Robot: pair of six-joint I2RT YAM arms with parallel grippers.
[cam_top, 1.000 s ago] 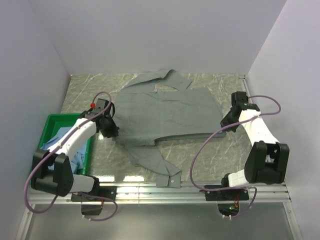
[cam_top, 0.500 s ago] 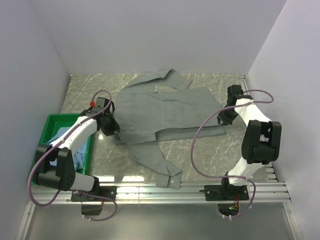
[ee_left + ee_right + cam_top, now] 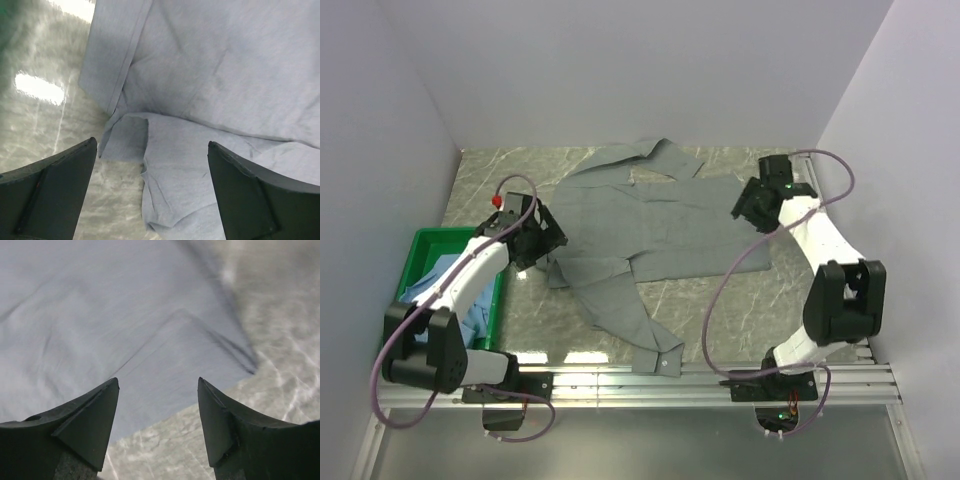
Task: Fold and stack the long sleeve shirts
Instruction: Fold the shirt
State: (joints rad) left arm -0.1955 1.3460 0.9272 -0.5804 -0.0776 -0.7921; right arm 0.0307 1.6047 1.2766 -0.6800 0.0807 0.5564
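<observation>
Empty, open jaws on both arms over the grey-green shirt

The left gripper is spread wide above the shirt's left hem and holds nothing. The right gripper, jaws apart and empty, hangs over the shirt's right corner at the marble table. The shirt lies spread mid-table; the light blue shirt sits in the green bin.

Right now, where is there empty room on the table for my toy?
Bare table in the far left corner, between wall and grey shirt. More at the near right, between its sleeve and the right arm. Crowded: the middle, and the bin holding a blue shirt.
</observation>
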